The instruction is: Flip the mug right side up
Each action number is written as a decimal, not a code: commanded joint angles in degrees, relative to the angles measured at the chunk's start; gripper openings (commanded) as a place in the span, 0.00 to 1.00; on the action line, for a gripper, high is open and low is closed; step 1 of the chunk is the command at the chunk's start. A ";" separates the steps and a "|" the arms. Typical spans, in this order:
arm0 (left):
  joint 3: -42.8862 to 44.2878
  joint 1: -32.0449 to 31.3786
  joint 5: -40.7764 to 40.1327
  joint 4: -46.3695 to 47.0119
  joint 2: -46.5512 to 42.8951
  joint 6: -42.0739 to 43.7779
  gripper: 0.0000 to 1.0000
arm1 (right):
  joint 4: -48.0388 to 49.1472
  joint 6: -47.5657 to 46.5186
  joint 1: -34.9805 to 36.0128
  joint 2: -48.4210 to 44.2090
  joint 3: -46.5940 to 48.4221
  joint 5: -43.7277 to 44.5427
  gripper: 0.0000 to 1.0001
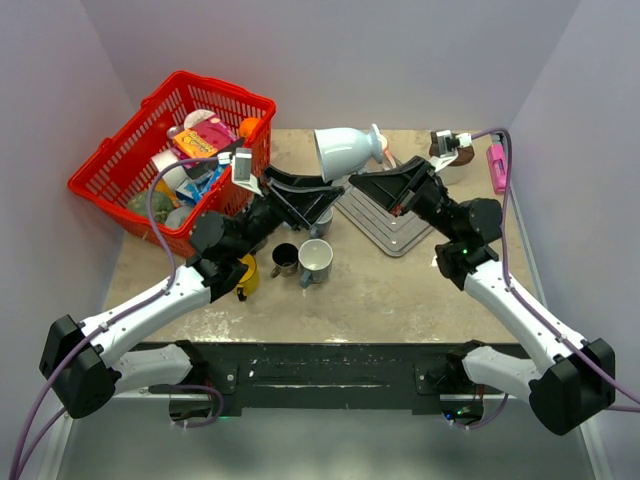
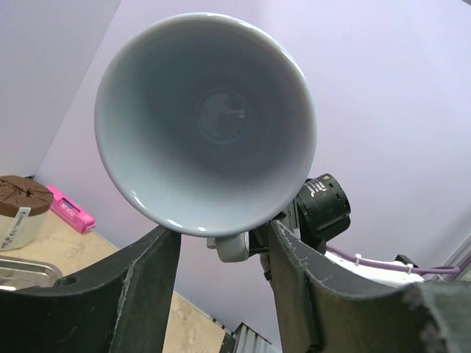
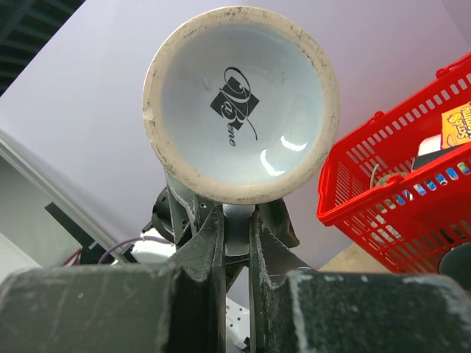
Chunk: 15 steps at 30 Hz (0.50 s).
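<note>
Roughly halfway, I judged: the mug point(image 1: 345, 150) hung sideways in the air, right gripper point(image 3: 234, 220) clenched on its handle point(image 3: 237, 237), left gripper point(image 2: 224, 235) straddling the handle too, grasp unclear; uprighting remained

The mug point(image 1: 345, 150) is glossy glazed ceramic, its base ring rough and scuffed; the basket point(image 1: 120, 150), plastic.

arms point(image 1: 150, 300): white, black joints | cables point(image 2: 368, 262): purple | left gripper point(image 2: 224, 229): black
</note>
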 commanded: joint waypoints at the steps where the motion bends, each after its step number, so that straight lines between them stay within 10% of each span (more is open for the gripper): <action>1: 2.42 0.42 -0.08 4.17 -0.35 -0.59 0.54 | 7.75 0.27 1.22 0.51 0.21 3.65 0.00; 15: 2.78 0.42 -2.01 1.71 -1.22 0.64 0.42 | 9.69 -1.05 6.41 3.50 -0.06 5.41 0.00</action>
